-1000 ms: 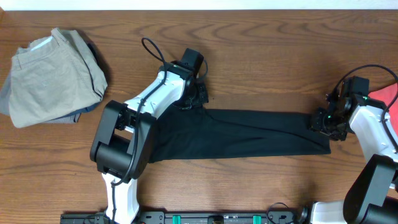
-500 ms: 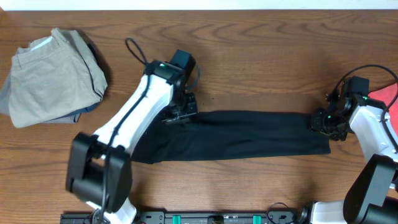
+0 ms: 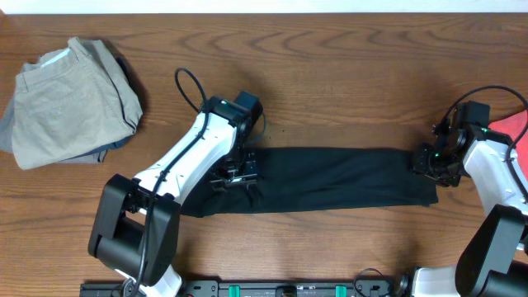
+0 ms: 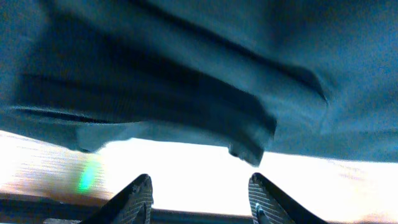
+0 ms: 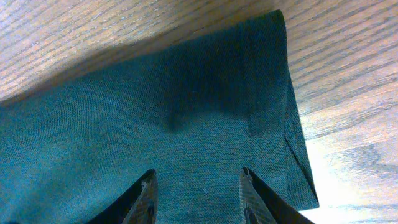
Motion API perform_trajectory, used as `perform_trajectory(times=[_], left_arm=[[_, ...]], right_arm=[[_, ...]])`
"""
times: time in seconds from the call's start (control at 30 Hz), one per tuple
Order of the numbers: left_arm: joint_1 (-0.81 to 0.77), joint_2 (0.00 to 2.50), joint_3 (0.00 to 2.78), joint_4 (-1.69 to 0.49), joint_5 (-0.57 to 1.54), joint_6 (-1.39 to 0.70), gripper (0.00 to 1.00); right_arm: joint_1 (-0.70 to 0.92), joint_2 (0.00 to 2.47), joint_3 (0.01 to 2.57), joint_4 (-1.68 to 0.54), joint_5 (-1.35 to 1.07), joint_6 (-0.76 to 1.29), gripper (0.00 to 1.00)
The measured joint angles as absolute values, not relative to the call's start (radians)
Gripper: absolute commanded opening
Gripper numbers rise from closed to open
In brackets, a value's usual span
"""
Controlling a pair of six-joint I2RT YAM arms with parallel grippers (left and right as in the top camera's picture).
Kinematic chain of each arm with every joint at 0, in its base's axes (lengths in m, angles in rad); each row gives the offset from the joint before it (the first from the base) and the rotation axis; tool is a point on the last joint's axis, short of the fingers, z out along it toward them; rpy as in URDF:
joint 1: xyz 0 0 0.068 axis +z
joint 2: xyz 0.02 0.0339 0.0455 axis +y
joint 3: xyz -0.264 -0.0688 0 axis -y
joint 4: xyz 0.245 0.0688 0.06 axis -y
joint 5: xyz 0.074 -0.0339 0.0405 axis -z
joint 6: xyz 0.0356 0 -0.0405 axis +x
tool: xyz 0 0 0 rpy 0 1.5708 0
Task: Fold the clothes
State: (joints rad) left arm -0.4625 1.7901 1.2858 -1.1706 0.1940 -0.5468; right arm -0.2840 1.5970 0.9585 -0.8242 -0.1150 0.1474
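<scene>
The black T-shirt (image 3: 346, 177) lies on the table as a long flat strip running left to right. My left gripper (image 3: 235, 176) hangs over the strip's left part. In the left wrist view its gripper (image 4: 200, 194) is open with only bright table between the fingers, and the shirt's edge (image 4: 186, 74) lies just beyond the tips. My right gripper (image 3: 435, 162) is at the strip's right end. In the right wrist view it (image 5: 199, 194) is open over the shirt's hemmed end (image 5: 155, 112), holding nothing.
A beige-khaki garment pile (image 3: 70, 103) sits at the back left. A salmon-red cloth (image 3: 516, 128) shows at the right edge behind my right arm. The wooden table (image 3: 346, 82) stretches behind the shirt. The arm bases' rail (image 3: 289, 289) runs along the front edge.
My left gripper has moved from the shirt's back left corner toward the front, over the strip. The shirt's raised back left corner now lies flat. The right arm has not moved.
</scene>
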Motion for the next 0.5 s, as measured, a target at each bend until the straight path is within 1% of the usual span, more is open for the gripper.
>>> perform_trajectory(times=[0.1, 0.23, 0.37, 0.5], left_arm=[[-0.426, 1.789, 1.293, -1.151, 0.144, -0.547, 0.53], [-0.348, 1.78, 1.303, -1.094, 0.073, -0.548, 0.59], [-0.268, 1.778, 1.307, -1.083, 0.037, -0.551, 0.65], [-0.242, 1.778, 1.299, -1.032, 0.027, -0.551, 0.66]], right_arm=[[-0.284, 1.597, 0.958, -0.824, -0.115, 0.147, 0.41], [-0.284, 1.597, 0.958, -0.825, -0.115, 0.147, 0.41], [-0.284, 1.597, 0.958, -0.825, -0.115, 0.147, 0.41], [-0.284, 1.597, 0.958, -0.828, -0.115, 0.147, 0.41]])
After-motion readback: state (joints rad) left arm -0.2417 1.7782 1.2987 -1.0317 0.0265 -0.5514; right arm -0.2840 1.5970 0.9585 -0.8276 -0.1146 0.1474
